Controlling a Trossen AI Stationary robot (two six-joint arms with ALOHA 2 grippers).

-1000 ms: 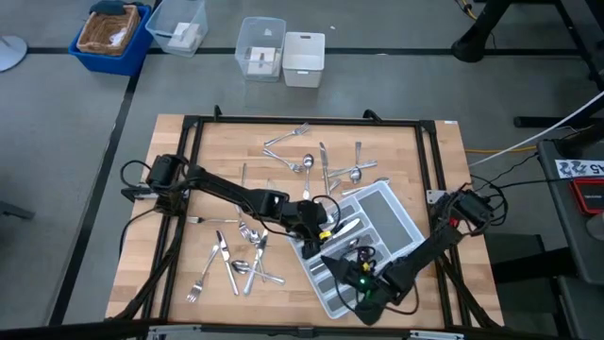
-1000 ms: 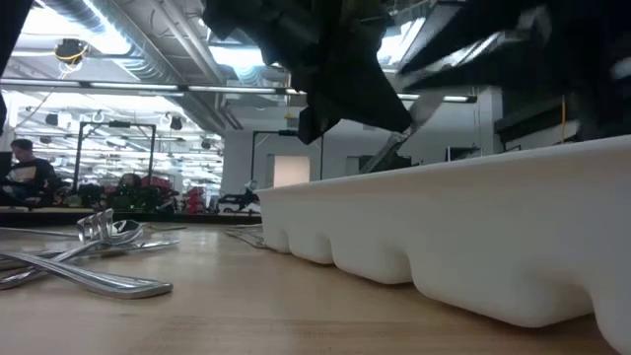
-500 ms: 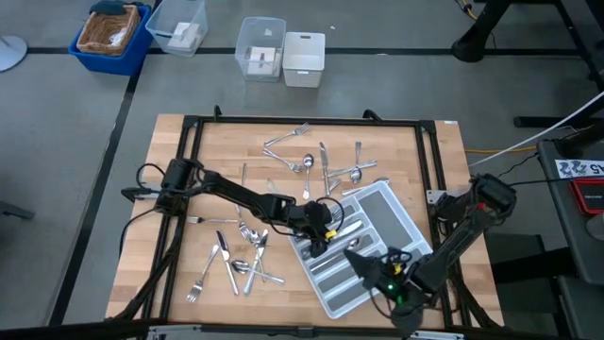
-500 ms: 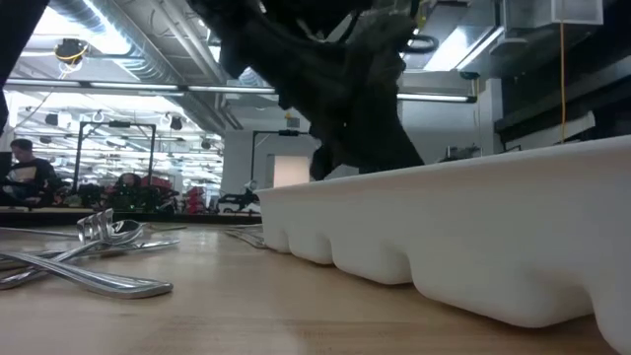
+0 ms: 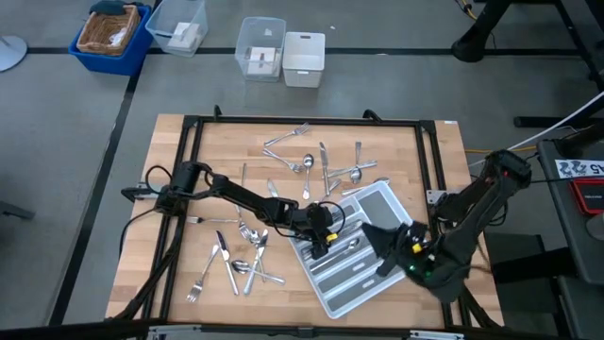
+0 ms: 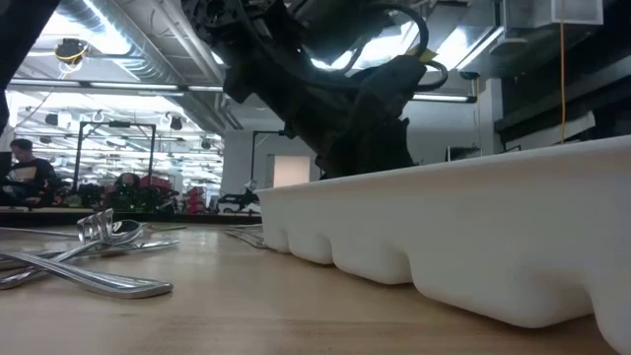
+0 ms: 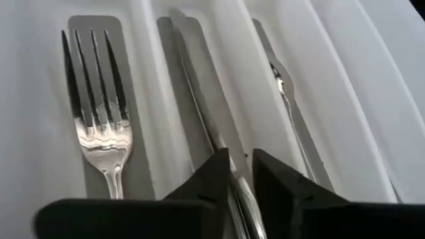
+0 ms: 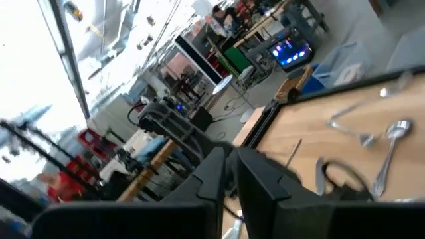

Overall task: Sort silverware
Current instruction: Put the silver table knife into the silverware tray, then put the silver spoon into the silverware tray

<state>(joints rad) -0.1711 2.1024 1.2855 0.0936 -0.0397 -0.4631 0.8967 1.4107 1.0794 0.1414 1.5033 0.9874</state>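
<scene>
Table: pale wooden top [image 5: 415, 170], black frame.
On it: grey compartmented tray [image 5: 401, 215]; scattered silverware [image 5: 311, 161], near and far.

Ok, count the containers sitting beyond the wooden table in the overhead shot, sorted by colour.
Blue bin: 1
Clear boxes: 2
White box: 1
Total: 4

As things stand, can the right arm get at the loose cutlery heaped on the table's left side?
Probably not directly: the tray and the left arm lie between the right arm's fingers and that heap.
</scene>
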